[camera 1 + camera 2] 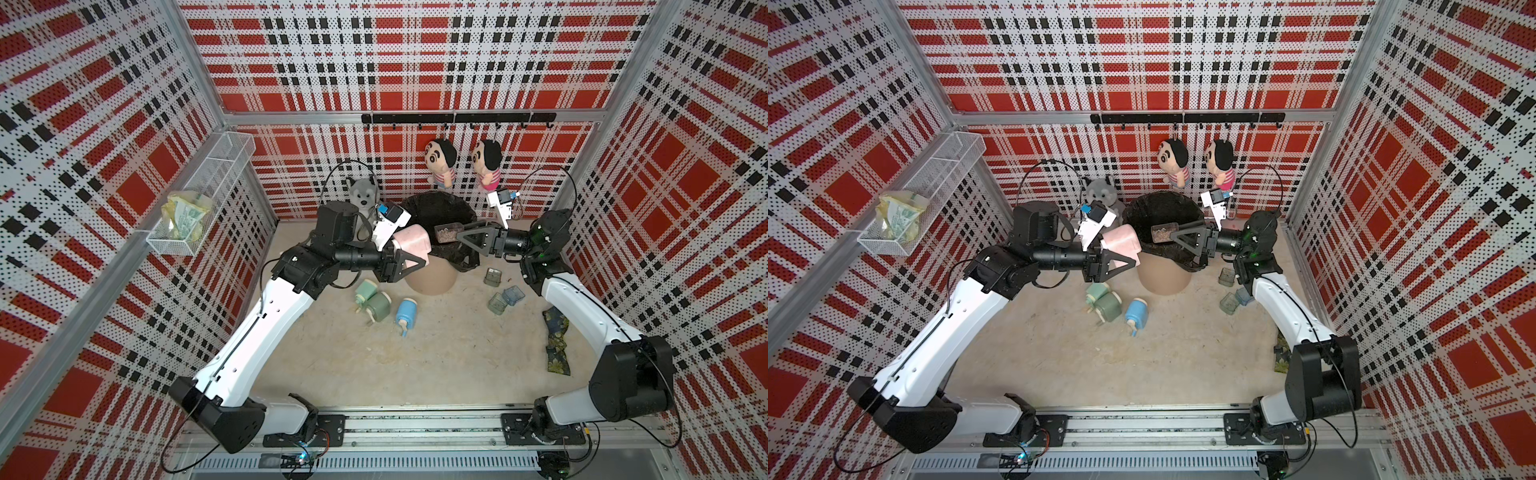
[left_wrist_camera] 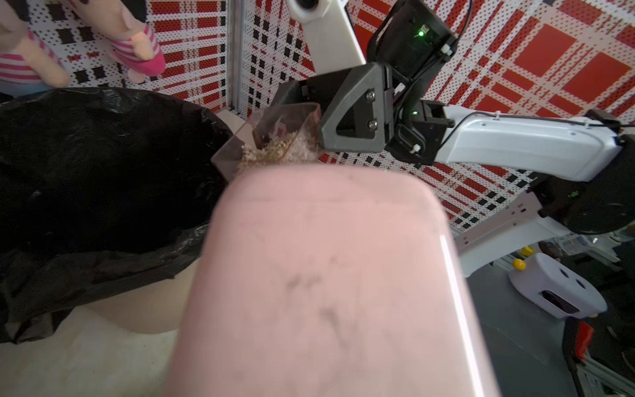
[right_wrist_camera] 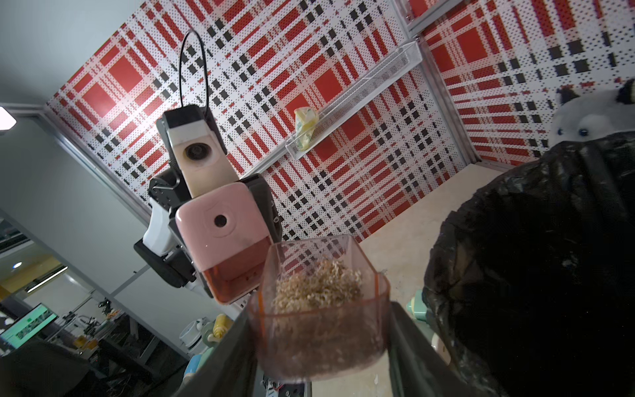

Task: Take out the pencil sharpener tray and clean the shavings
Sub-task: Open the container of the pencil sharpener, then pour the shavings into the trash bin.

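Plaid-walled booth, shavings tray (image 1: 445, 232) gripped in right end effector (image 1: 460, 236)

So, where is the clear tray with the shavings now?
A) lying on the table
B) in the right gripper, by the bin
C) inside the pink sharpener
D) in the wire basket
B: the right gripper holds the tray, shavings inside, beside the bin and apart from the sharpener.

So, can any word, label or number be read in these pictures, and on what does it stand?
No text can be read.
On the packet in the basket: print, too blurred.
On the screen outside the cell: too small.
On the sharpener and the tray: none shows.
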`<control>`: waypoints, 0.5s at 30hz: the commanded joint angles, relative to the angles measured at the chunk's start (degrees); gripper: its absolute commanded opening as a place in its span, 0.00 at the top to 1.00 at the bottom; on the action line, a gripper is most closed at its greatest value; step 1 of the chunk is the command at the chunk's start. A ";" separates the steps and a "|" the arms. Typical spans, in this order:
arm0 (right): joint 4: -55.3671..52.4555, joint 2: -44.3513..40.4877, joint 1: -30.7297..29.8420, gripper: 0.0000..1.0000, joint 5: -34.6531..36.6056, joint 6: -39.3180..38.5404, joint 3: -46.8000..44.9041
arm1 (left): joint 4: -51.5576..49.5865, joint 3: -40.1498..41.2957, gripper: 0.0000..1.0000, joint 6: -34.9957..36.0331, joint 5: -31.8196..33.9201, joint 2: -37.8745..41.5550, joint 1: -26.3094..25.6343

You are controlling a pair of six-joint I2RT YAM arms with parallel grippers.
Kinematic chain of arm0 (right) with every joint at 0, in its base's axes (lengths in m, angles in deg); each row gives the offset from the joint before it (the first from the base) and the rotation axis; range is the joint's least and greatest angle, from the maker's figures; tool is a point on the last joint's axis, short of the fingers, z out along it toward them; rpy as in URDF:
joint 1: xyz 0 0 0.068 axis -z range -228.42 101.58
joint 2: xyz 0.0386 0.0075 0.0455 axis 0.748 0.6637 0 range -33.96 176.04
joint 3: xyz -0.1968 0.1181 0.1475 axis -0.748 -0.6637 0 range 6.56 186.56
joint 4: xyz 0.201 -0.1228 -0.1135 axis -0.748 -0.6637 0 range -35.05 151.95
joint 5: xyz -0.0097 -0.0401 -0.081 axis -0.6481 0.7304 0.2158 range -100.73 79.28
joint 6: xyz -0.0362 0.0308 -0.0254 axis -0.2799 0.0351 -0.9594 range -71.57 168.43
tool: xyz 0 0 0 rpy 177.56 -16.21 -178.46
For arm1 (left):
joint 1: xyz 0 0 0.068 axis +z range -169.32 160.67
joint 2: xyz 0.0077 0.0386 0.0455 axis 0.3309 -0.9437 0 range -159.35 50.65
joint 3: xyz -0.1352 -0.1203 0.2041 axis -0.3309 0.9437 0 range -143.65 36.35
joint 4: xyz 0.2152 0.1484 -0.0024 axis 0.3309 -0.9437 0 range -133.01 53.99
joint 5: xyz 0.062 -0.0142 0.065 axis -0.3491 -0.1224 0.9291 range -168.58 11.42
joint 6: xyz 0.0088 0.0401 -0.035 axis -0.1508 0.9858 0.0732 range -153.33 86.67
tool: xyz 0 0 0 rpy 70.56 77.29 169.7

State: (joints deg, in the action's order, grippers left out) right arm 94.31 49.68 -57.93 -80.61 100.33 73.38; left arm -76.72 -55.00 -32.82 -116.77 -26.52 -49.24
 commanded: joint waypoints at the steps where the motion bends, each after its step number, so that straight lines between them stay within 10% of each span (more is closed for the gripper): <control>1: -7.68 0.19 0.73 0.52 5.48 -1.94 3.64 | 2.41 -0.69 0.56 -0.41 7.34 1.46 0.26; 15: -26.98 5.51 1.06 0.52 15.72 -0.41 12.01 | 10.32 7.54 0.55 -2.96 25.15 5.92 -5.22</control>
State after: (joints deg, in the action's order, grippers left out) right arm 71.38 54.47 -57.23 -67.76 98.67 83.42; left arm -71.28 -48.64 -34.78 -97.02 -22.28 -52.27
